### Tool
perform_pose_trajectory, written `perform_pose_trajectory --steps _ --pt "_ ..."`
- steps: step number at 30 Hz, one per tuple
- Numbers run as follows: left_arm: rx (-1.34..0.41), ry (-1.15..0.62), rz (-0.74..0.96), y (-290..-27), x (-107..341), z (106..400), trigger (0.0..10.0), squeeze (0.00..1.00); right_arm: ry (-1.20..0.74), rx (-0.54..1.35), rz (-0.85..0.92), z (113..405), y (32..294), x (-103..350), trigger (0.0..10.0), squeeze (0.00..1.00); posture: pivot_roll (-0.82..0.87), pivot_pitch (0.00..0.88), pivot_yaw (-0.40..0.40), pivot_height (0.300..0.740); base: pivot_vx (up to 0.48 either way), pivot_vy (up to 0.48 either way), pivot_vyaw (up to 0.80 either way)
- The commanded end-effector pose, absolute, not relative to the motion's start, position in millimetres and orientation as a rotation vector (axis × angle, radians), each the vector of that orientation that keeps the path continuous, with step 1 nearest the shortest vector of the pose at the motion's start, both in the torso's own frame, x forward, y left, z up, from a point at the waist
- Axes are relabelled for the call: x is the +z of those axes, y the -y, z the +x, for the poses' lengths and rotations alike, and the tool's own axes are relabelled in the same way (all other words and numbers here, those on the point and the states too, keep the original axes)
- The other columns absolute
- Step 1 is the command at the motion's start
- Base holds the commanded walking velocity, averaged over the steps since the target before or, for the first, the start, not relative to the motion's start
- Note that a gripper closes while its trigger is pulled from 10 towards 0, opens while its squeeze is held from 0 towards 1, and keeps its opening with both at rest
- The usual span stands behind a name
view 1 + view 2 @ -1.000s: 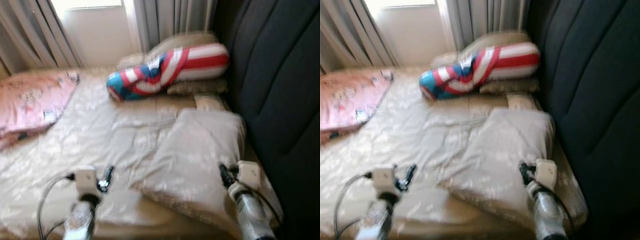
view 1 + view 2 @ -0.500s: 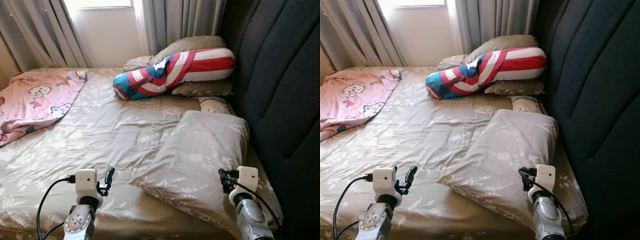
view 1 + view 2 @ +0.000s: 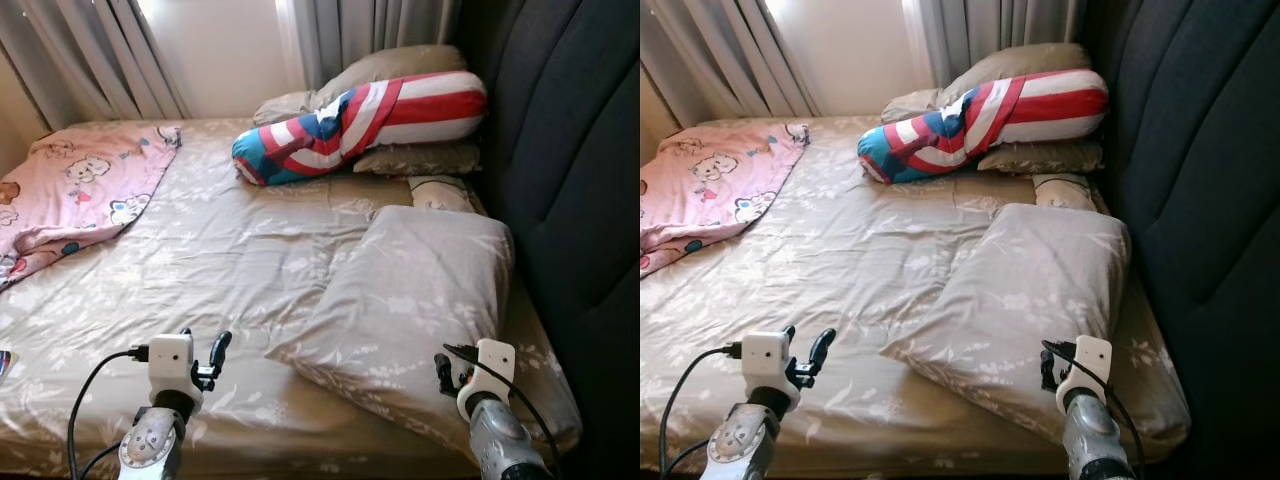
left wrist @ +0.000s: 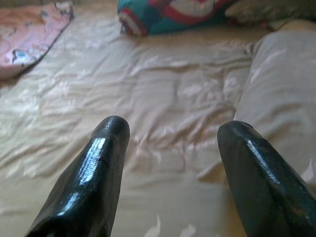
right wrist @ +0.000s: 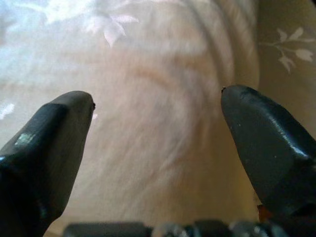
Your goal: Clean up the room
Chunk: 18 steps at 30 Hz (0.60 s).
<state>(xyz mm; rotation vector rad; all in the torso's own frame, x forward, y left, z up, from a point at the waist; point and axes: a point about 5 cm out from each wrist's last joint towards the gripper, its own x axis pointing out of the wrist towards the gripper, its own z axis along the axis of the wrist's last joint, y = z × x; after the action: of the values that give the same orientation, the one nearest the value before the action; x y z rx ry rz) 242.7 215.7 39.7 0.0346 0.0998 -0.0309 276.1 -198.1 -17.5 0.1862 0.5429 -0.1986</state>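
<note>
**Bed with loose pillow, both grippers spread and empty**

Beige floral sheet [image 3: 220, 250] covers the bed, with grey curtains [image 3: 90, 50] at the far side and a dark padded headboard [image 3: 570, 150] along the right.

At far left a pink blanket [image 3: 75, 185] with cartoon prints lies rumpled on the sheet, its long side running from the curtains toward the near edge.

The left gripper [image 3: 205, 355] hangs over the near part of the sheet, left of the pillow. In the left wrist view its two black fingers [image 4: 91, 182] stand wide apart with bare sheet between them, holding nothing and touching nothing.

Toward the far middle a bolster [image 3: 360, 125] striped red, white and blue lies across the bed, long axis left to right, its blue end pointing left. It rests against two beige pillows stacked at the headboard [image 3: 400, 65].

The pillow [image 3: 410, 310] in matching beige floral fabric lies on the right half of the bed, beside the headboard. It sits askew, long axis running from the near left corner toward the far right, and its near end reaches close to the bed edge.

The right gripper [image 3: 448, 368] sits at the pillow's near edge. In the right wrist view its fingers [image 5: 44, 143] are spread wide with pillow fabric close in front of them, and nothing is pinched.
</note>
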Motion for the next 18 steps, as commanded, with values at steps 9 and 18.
perform_pose_trajectory --steps 9,18 --pt "-0.017 -0.123 0.071 -231.9 51.1 225.0 10.0 0.00 -0.580 -0.270 0.198 275.1 203.3 -19.3 10.0 0.00 0.10 0.197 0.079 0.678 0.000 0.000 0.00" --pt "-0.027 -0.121 0.088 -235.5 66.0 216.1 10.0 0.00 -0.620 -0.227 0.286 267.2 198.5 -27.6 10.0 0.00 0.14 0.243 0.098 0.678 0.000 0.000 0.00"
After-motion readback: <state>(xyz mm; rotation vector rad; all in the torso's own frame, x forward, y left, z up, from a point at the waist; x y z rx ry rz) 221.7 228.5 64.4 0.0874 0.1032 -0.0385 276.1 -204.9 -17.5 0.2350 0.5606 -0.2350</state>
